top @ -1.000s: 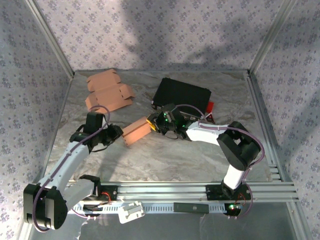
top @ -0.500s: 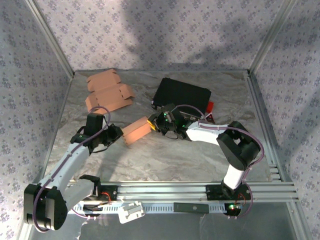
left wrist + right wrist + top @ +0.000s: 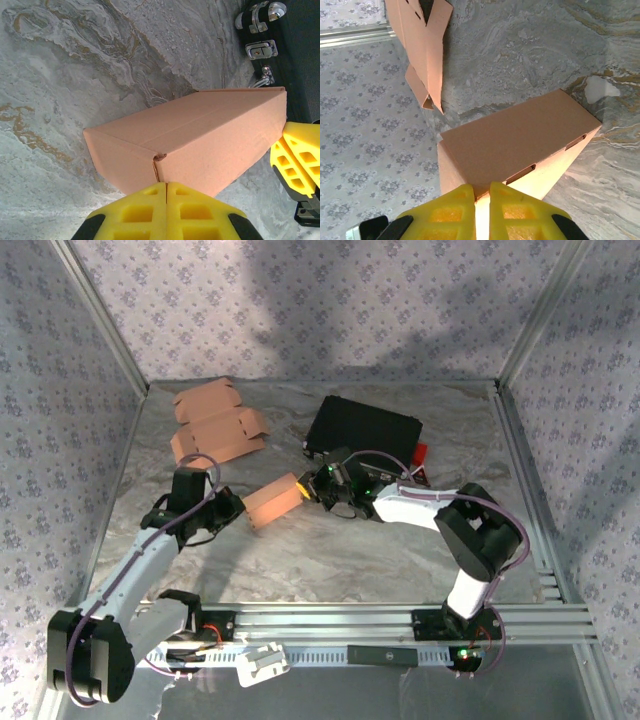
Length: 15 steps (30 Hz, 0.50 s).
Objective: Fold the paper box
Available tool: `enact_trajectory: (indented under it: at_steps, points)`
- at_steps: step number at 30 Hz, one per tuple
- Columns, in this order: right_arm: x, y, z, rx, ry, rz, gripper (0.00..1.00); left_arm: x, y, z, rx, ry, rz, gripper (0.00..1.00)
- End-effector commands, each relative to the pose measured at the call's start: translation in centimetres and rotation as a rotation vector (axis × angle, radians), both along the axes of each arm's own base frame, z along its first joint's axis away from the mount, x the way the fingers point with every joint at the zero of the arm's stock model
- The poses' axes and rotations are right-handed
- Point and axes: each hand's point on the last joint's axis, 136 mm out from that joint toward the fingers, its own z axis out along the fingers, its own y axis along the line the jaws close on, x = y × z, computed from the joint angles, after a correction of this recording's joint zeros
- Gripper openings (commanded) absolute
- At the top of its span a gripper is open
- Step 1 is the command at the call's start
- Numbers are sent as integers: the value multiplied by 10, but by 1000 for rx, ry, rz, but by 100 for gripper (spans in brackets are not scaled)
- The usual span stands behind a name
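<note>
The marbled grey bench (image 3: 330, 560) carries a black hard case (image 3: 365, 428), which I take as the marker for everything else. Its metal latches sit fastened and its lid is down, so its contents are hidden.

Well to the left of the case, towards the back wall, lies a loose pile of flat brown cardboard blanks (image 3: 215, 425), probably waiting their turn.

Just off the case's near-left corner sits the task's thing, a brown paper box (image 3: 273, 502), already a closed oblong with its slotted side showing. Nothing of its inside is visible.

The left arm (image 3: 150, 550) and right arm (image 3: 420, 505) meet it from opposite ends, likely to brace it while the last flaps seat. At the end nearest the case, the right jaws are nearly shut, with their yellow tips against the box's end. At the end away from the case, the left jaws are pressed together, tips against the end-wall seam.
</note>
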Motion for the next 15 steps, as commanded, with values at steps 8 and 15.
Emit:
enact_trajectory:
  at_steps: [8, 15]
  points:
    - [-28, -15, 39, -349, -92, 2, 56, -5, -2, 17, -26, 11, -6, 24]
    - [-46, 21, 38, -339, 88, -74, 71, -3, -1, 57, -36, -58, 3, 38]
